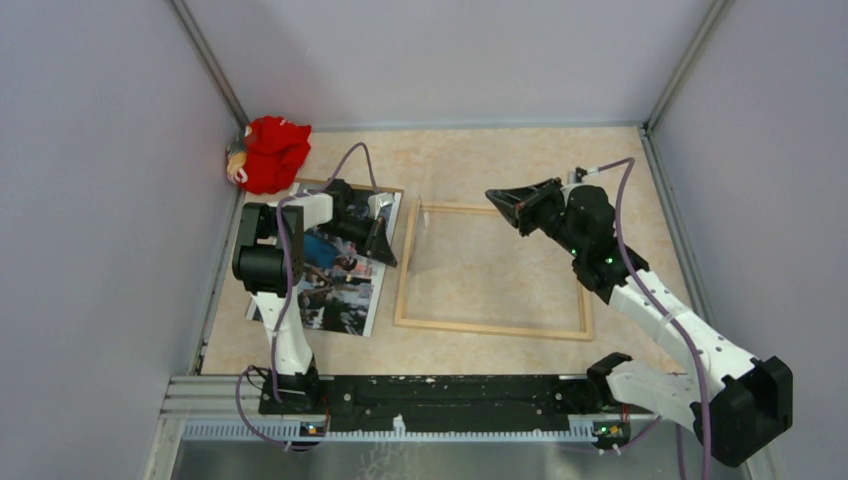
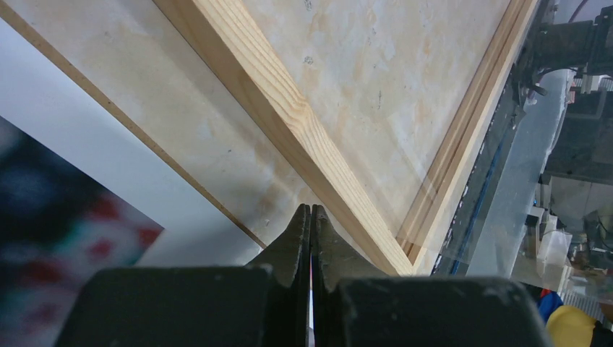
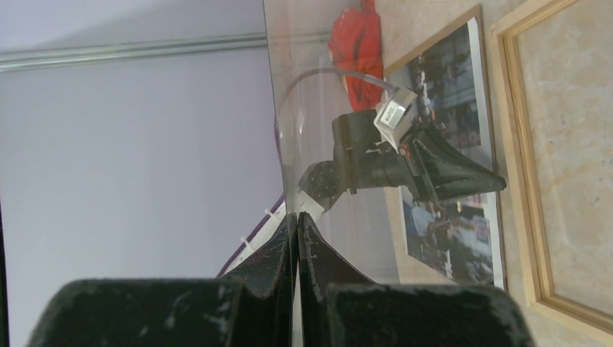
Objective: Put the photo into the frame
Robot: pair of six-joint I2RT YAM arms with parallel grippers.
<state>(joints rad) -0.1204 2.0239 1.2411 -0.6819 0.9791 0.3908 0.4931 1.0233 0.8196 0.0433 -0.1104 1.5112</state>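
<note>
Grey walls enclose a beige table [image 1: 480,160]. The frame [image 1: 490,328] lies flat at centre. The photo [image 1: 335,290] lies face up on a brown board [image 1: 352,185] just left of it, a red bundle [image 1: 272,152] beyond. The right gripper [image 3: 297,217] pinches the edge of a clear pane [image 3: 325,87] tilted above the frame. The left gripper [image 2: 311,213], fingers pressed together, hangs between board and frame.

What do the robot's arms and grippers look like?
The left arm and right arm have white links, chunky black joints and a purple-grey cable each. The left gripper and right gripper are matte black with tapered, scuffed fingers. Small green lights glow on the right arm.
</note>
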